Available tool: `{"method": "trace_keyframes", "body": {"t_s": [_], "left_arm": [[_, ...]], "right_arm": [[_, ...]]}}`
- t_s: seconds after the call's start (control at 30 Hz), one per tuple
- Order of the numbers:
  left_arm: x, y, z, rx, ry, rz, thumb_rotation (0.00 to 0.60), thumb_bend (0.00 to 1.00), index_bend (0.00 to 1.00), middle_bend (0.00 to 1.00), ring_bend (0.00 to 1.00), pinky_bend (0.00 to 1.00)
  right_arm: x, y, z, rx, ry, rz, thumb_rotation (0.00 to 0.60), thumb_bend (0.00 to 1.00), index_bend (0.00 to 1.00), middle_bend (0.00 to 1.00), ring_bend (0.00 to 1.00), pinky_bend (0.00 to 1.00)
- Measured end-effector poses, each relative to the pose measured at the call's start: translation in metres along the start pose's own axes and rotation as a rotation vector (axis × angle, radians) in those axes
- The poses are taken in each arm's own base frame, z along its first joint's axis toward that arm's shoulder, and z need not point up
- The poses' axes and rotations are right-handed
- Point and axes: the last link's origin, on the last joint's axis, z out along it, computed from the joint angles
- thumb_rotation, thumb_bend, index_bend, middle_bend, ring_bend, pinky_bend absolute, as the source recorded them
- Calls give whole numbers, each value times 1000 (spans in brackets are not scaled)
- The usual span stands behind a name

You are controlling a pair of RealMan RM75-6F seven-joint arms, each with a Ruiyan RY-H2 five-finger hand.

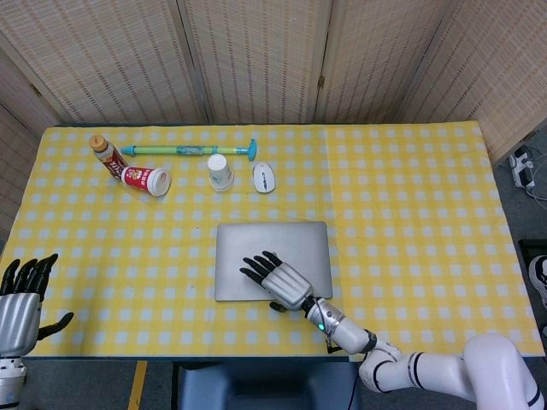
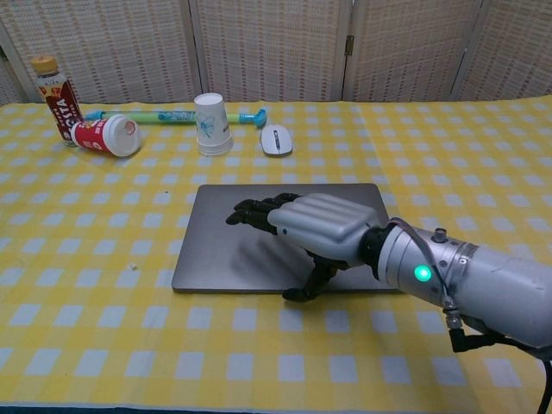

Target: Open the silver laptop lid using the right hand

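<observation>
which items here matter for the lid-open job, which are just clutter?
Job: laptop, closed; right hand over its front edge, thumb at the edge.

Clutter: mouse, paper cup, red cup on its side, bottle, green pump. Left hand idle.

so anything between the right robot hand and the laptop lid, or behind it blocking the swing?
Nothing visible. The right robot hand is directly over the closed silver laptop, thumb at its front edge. The paper cup and mouse sit beyond the back edge, apart from it.

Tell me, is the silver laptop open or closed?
Closed. The silver laptop lies flat, lid down, with the right hand over it.
</observation>
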Motion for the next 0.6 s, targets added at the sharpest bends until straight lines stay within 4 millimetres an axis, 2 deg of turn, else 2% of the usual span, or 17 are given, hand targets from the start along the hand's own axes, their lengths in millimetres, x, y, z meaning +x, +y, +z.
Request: {"method": "trace_keyframes", "body": {"t_s": [0.6], "left_arm": [[-3, -3, 1, 8, -3, -3, 600, 161, 69, 186, 137, 5]], "right_arm": [[-4, 1, 12, -14, -12, -38, 600, 305, 0, 0, 0, 0]]}}
